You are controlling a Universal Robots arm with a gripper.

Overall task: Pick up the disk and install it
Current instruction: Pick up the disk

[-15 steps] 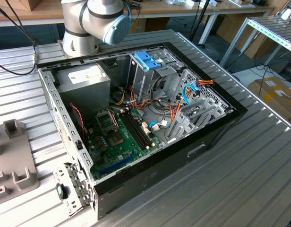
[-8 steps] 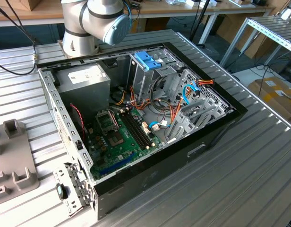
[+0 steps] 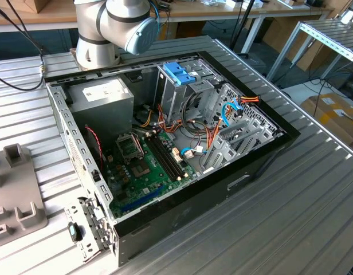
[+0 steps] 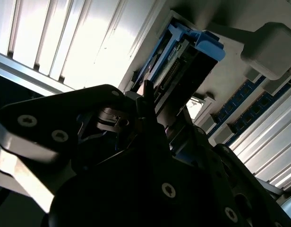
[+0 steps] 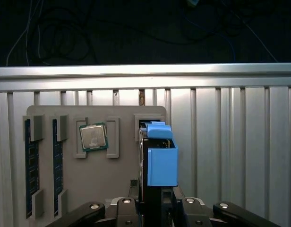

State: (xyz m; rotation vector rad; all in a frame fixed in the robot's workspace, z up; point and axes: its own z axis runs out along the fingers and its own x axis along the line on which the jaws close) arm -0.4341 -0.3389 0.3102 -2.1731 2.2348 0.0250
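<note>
— Tool (image 5: 157, 197) first: what do we see of it?
— We see its dark fingers (image 4: 146, 101) pressed against the flanks of the disk (image 5: 162, 163), so it is pinching the disk (the light-blue carrier is plain in both wrist views).
— And where does the disk sit?
— It stands on end at a corner of the grey holder plate (image 5: 122, 179), the corner nearest the edge of the table (image 5: 230, 151), over a rectangular slot (image 5: 141, 124). We cannot tell whether its far end is inside the slot or just clear of it.
— What else is on that plate?
— Two memory sticks (image 5: 31, 170) lie along the opposite side, and a processor chip (image 5: 93, 137) sits between them and the disk.
— And the computer?
— In the exterior view we see the open case (image 3: 188, 220) lying in the middle of the table. Its grey drive cage (image 3: 173, 100) is topped by a blue latch (image 3: 179, 73), near the arm (image 3: 116, 23).
</note>
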